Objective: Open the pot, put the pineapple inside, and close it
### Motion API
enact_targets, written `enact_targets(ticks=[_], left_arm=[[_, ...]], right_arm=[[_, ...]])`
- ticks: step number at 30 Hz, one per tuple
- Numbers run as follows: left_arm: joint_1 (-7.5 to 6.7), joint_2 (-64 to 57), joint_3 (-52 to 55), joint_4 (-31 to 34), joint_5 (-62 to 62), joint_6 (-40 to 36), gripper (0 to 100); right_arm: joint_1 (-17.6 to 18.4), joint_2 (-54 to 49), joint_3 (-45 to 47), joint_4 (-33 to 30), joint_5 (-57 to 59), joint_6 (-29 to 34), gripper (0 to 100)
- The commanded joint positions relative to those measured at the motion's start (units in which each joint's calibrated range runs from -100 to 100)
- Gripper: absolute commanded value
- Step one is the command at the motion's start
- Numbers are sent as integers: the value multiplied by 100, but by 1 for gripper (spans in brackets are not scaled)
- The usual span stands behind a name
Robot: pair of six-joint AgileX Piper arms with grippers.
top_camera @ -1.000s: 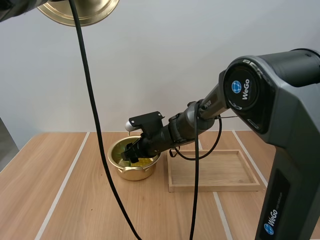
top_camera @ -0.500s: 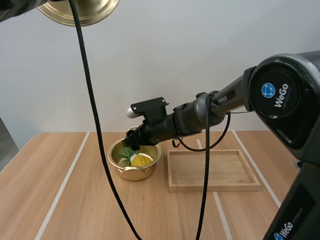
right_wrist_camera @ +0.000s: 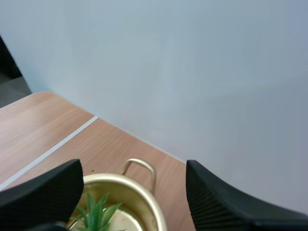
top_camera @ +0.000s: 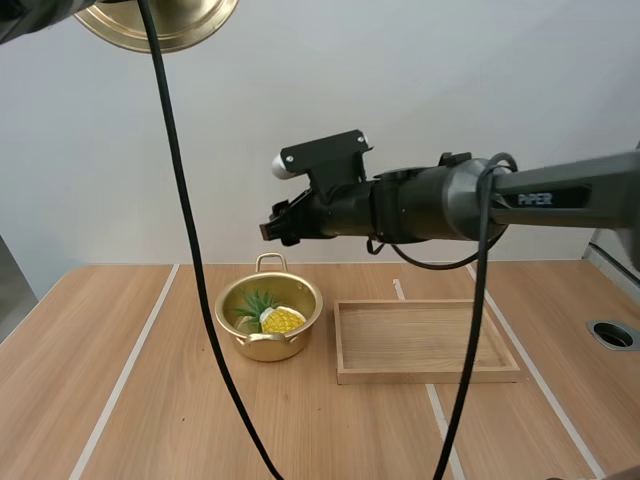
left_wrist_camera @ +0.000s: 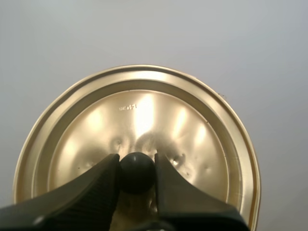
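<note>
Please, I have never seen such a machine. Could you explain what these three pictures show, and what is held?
A robot with two arms, each ending in two black fingers. One camera looks down over the wooden table; two ride on the wrists. On the table stand a golden pot with a pineapple inside and a wooden tray. The left gripper pinches the lid by its black knob. The right gripper hangs open above the pot, holding nothing.

A yellow toy pineapple (top_camera: pixel 280 319) is laid in the round golden metal pot (top_camera: pixel 268 347), set on the wooden table (top_camera: pixel 130 400) just left of the shallow wooden tray (top_camera: pixel 425 373); the round golden lid (top_camera: pixel 170 25) is held high, seemingly leftward.
</note>
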Motion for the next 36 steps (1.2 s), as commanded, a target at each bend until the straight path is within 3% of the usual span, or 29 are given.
enact_targets(ticks=[1,7,14,15,18,36], left_arm=[[9,-36,-50,33,-138,-43,0],[9,-36,-50,33,-138,-43,0],[9,-36,-50,33,-138,-43,0],[9,-36,-50,33,-138,-43,0],[9,-36,-50,33,-138,-43,0],[9,-36,-50,33,-138,-43,0]], right_arm=[[-9,-462,38,9,-581,0,100],[-43,-1180,38,-27,-1845,0,99],[-576,-1728,38,9,-2533,0,42],[-675,-1856,38,9,-2516,0,27],[-820,-2135,38,9,-2563,0,0],[-889,-3612,51,419,-3142,0,0]])
